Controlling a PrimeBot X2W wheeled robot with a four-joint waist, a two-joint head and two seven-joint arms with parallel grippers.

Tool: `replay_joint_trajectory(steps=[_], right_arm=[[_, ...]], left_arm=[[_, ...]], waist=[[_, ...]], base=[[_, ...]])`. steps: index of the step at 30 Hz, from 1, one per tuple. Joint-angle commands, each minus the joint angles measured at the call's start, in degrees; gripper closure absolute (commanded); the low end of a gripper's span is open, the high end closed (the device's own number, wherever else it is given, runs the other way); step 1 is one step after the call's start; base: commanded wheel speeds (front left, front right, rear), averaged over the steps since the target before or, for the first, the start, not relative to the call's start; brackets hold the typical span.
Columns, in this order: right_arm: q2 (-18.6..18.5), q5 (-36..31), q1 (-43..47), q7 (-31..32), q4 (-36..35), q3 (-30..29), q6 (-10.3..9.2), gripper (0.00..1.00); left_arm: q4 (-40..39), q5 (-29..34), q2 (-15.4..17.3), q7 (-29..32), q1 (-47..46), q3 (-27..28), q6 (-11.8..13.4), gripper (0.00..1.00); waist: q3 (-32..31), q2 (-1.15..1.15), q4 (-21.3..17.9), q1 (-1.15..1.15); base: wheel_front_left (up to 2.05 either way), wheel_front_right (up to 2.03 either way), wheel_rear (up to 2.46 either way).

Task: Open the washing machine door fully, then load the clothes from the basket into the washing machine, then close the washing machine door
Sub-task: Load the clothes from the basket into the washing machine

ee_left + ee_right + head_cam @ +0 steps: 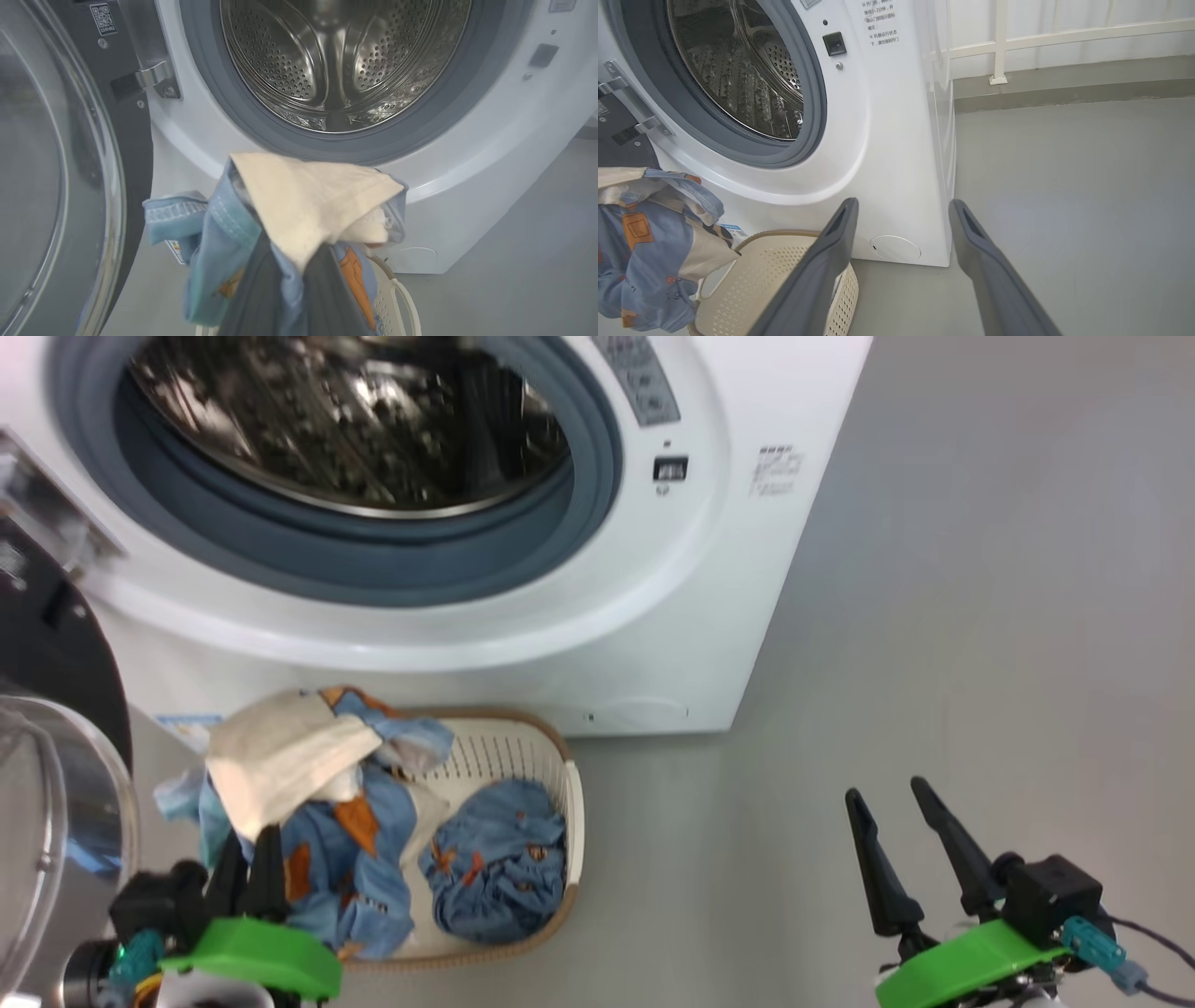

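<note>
Lifting a bundle of the clothes (308,775) is, as we judge it, the step in hand. Our left fingers (269,877) are clenched on a cream cloth and a blue printed garment together, at 7 o'clock in the head view. The bundle hangs above the left end of the basket (571,803). One more blue garment (499,868) lies crumpled in the basket's right half. The basket stands on the floor (934,616) just in front of the washing machine (709,616). In the left wrist view the drum (336,60) opens at 12 o'clock from the held bundle. The washing machine door (56,653) is swung open at 9 o'clock in the head view. Our right fingers (878,868) are released, spread wide over bare floor at 4 o'clock, holding nothing.

We judge the cloth light, soft and limp, so it drapes and trails below the pinch. A loose hem could catch on the basket's rim or on the grey gasket (373,560). Two pieces share one pinch, and the cream one could slide free. For the garment left in the basket, we would take hold at a raised crumple near its middle, pinching deep into a fold to catch several layers. Nothing here is fragile; snagging and dropping are the concerns, not weight.
</note>
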Motion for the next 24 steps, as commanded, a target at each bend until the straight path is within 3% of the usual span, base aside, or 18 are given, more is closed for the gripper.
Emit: replay_joint_trajectory(steps=[1, 15, 24], right_arm=[[0.1, 0.2, 0.7, -0.3, -1.3, 1.7, 0.09, 0.0], [0.3, 0.1, 3.8, -0.3, -1.1, 2.3, 0.09, 0.0], [0.5, -0.2, 4.9, -0.3, -1.7, 2.0, 0.09, 0.0]], left_arm=[[-2.4, 0.7, 1.1, -0.4, 0.6, 2.1, -0.2, 1.0], [-11.6, 1.5, 0.6, -0.4, 11.3, 3.4, 0.7, 1.0], [-15.3, 1.6, 0.4, -0.4, 15.7, 3.8, 1.3, 1.0]], waist=[[-3.9, 0.0, -0.6, 0.0], [-12.7, 0.0, -1.6, 0.0], [-14.1, 0.0, -1.7, 0.0]], base=[[0.0, 0.0, 0.0], [0.0, 0.0, 0.0], [0.0, 0.0, 0.0]])
